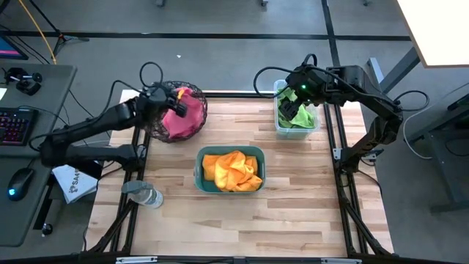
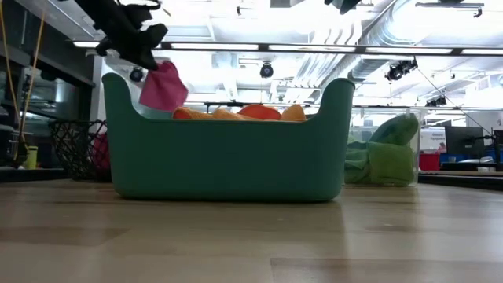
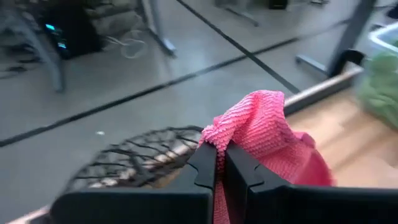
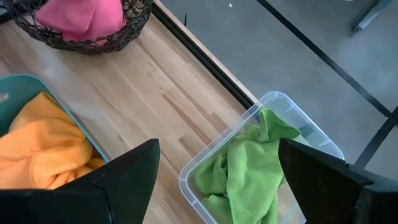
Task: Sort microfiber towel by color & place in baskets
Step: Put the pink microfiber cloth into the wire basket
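1. Off the bench's left edge lies a white printed packet [image 1: 75, 182]; dark letters beginning "SA" show on it, the rest unreadable. A clear plastic bottle [image 1: 144, 195] lies on its side at the left edge, near the front.
2. The left gripper [image 1: 170, 97] hangs over the round dark wire-mesh basket [image 1: 157, 129] at the bench's back-left corner, its fingers [image 3: 203, 167] pressed together, pinching a pink towel [image 3: 264, 130]. The left wrist view shows the towel's nubbly looped weave and the basket's thin crossed wires; the high view shows more pink cloth [image 1: 187, 121] lying inside the basket.
3. The low view alone shows the pinched towel [image 2: 163, 86] dangling clear above the basket rim.
4. The teal tub [image 1: 199, 158], smooth rectangular plastic with rounded corners, stands mid-bench and holds crumpled orange towels [image 1: 231, 170]. In the low view its wall hides all but the orange tops.
5. The clear bin [image 1: 278, 126], a thin-walled transparent rectangle, sits at the back-right corner with lime green towels [image 1: 306, 119] bunched inside.
6. The right gripper [image 1: 291, 105] hovers over that bin with fingers [image 4: 127, 171] spread wide, holding nothing. The right wrist view shows the green folds between them, and also the orange and pink loads farther off.
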Controlling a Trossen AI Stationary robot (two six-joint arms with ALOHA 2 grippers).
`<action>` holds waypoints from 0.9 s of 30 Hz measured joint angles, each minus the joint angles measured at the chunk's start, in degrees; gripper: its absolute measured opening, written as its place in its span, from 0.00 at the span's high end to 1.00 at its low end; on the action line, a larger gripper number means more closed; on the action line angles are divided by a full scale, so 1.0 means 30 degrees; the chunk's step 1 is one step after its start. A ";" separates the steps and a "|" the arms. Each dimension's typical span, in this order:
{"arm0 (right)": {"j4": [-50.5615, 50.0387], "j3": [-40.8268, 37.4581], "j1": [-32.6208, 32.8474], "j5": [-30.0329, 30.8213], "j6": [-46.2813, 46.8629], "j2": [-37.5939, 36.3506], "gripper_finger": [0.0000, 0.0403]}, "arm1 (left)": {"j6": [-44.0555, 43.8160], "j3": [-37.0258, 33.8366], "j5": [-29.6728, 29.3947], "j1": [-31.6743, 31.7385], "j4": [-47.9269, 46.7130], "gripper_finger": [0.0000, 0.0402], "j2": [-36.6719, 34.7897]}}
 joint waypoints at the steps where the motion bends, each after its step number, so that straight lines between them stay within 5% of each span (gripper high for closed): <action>1: -0.0007 0.0000 0.0000 0.0000 0.0000 0.0000 0.19 | 0.0231 0.0000 -0.0172 0.0257 -0.0020 1.00 -0.0102; 11: -0.0383 0.0000 0.0000 0.0781 0.0423 -0.0051 0.19 | -0.1052 -0.1538 0.1338 0.2700 -0.0483 1.00 -0.0195; 27: -0.0382 0.0000 0.0003 0.0311 0.0032 -0.0058 0.19 | -0.3120 -0.2506 0.4488 0.2766 -0.0430 0.99 -0.0180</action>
